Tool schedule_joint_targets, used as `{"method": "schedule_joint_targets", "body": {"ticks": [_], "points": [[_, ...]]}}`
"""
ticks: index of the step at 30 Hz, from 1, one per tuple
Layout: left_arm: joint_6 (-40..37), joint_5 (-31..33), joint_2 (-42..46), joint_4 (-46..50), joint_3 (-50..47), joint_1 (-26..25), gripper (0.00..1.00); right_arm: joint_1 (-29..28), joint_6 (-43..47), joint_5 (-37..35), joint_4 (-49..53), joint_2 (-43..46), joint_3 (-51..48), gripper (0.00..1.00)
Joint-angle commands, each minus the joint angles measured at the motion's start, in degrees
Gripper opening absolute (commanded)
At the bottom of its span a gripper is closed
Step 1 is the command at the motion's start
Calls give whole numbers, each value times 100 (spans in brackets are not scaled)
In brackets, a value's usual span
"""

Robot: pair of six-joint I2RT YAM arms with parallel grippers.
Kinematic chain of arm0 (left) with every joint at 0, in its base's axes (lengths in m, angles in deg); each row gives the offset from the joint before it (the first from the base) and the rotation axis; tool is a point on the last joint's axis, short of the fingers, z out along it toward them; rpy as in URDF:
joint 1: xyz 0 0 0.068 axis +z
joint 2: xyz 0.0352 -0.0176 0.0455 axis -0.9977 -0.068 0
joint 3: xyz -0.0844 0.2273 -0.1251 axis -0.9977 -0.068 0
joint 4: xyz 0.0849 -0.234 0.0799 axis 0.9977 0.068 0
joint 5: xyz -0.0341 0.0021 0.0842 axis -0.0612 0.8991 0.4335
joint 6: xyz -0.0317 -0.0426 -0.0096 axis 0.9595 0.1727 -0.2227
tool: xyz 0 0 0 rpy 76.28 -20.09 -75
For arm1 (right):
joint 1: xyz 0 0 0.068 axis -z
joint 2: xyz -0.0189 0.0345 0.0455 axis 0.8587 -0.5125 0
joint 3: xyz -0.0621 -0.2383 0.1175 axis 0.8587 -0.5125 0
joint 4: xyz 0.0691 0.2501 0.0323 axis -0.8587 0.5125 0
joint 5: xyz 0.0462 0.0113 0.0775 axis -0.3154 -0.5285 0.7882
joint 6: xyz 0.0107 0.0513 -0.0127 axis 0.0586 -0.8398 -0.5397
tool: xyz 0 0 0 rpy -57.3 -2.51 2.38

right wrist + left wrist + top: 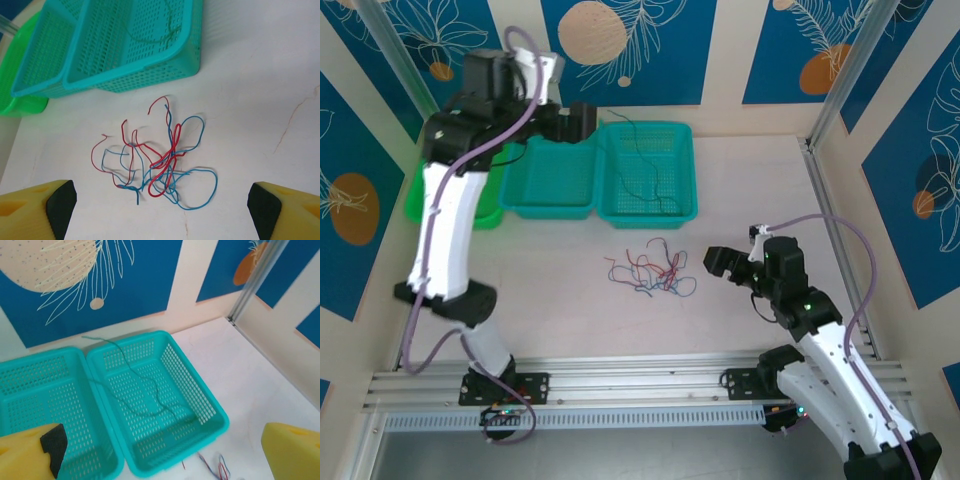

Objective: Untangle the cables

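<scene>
Red and blue cables lie tangled on the table; one dark green cable snakes inside the right teal basket

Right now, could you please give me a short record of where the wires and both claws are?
tangle: thin red and blue wires, bunched on the white table in front of the right-hand teal mesh plastic basket
sorted wire: thin dark green wire, lying in that basket
left claw: open, raised near that basket
right claw: open, beside the tangle, apart from it
</scene>
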Motion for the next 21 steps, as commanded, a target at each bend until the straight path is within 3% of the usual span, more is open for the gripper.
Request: {"method": "schedule_joint_targets", "body": {"ticks": [1,7,12,16,21], "points": [[-16,-236,861,85,-1172,-47,100,-54,405,521,-122,-416,317,90],[871,-366,3174,-1346,-5096,-83,100,-546,357,592,-266,-1362,511,89],[2211,-740,4247,-2967,-7650,-100,100,-1106,251,334,-311,-2071,702,88],[3159,-703,4441,-4379,-9239,-231,99,-1516,-22,44,-445,-2558,745,88],[3711,-226,3753,-5835,-10134,-713,98,-1837,-413,-288,-588,-3222,821,86]]}}
